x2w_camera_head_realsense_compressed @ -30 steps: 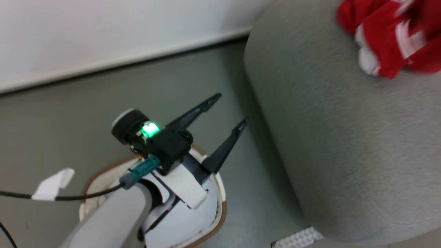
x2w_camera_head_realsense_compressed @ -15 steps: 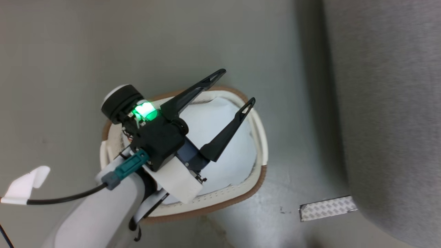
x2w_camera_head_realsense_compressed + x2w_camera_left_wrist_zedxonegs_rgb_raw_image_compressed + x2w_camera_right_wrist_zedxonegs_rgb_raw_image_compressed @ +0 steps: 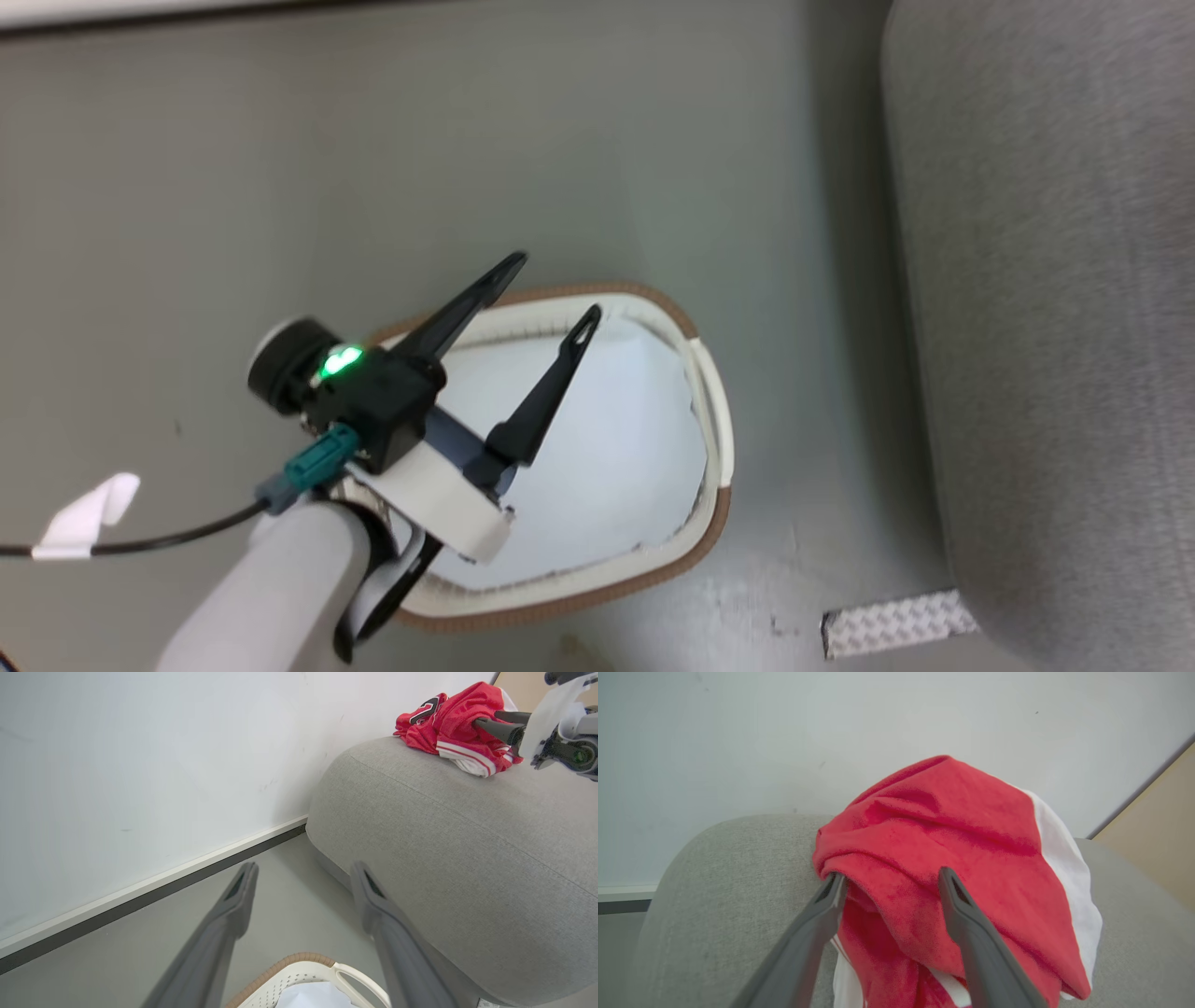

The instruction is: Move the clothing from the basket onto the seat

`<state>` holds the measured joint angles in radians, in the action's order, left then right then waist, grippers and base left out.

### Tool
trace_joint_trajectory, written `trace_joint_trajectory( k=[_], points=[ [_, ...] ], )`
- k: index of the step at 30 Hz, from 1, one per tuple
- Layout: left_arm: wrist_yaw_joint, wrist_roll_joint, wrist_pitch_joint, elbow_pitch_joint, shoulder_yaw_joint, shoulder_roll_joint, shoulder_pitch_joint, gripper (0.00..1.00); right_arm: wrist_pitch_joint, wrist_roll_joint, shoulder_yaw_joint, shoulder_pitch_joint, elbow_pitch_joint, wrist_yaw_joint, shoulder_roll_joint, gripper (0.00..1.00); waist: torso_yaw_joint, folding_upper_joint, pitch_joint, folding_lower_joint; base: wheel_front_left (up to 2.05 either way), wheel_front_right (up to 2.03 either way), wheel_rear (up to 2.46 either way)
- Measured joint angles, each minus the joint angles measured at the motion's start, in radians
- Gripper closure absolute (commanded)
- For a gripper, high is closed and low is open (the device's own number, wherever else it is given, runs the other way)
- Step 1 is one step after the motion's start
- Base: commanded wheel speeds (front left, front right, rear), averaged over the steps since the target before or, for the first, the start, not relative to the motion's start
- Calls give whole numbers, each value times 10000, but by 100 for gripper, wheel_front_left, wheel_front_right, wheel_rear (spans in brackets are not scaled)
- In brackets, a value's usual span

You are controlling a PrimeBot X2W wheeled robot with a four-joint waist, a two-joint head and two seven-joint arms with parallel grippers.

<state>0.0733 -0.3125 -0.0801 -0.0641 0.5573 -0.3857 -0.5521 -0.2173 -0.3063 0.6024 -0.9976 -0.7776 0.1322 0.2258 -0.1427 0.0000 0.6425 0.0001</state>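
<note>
Clothing (image 3: pixel 952 858): red heap with white trim lies on top of seat (image 3: pixel 444 835), near the wall. Right gripper (image 3: pixel 891 877) is at the heap, fingers spread wide, fabric bulging between them but not pinched. Basket (image 3: pixel 714 420) stands on floor just beside seat; inside it, plain white cloth (image 3: pixel 616 448), no red in the part the arm leaves visible. Left gripper (image 3: pixel 554 285) hovers over basket, fingers wide, holding nothing. Judgement: transfer looks essentially done; left to do: clear right arm, check hidden basket corner
</note>
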Motion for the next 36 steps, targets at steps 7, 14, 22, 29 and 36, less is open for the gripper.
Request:
trace_joint_trajectory(
  k=[7,14,22,29,36],
  points=[
    [-725,-796,-593,1300,-456,384,1357,0,-391,558,-2029,2037,734,0,-506,0,-145,0,-1892,-3,0,0,0],
    [-1607,-1363,-1352,2598,-1120,732,2764,0,-439,1801,-3887,5004,2865,0,-1030,0,-22,0,-3905,-5,0,0,0],
    [-2343,-1730,-1808,3095,-2349,943,4386,0,-439,3012,-5985,7919,4203,0,-1588,0,456,0,-5696,-6,0,0,0],
    [-2259,-784,-1841,2508,-3570,1281,5657,0,-441,3469,-6472,9343,5183,0,-1741,0,1110,0,-6433,-4,0,0,0],
    [-1254,-71,-1841,2602,-4452,1856,6380,0,-443,3935,-6404,9814,5319,0,-1766,0,1358,0,-6847,-4,0,0,0]
  ],
)
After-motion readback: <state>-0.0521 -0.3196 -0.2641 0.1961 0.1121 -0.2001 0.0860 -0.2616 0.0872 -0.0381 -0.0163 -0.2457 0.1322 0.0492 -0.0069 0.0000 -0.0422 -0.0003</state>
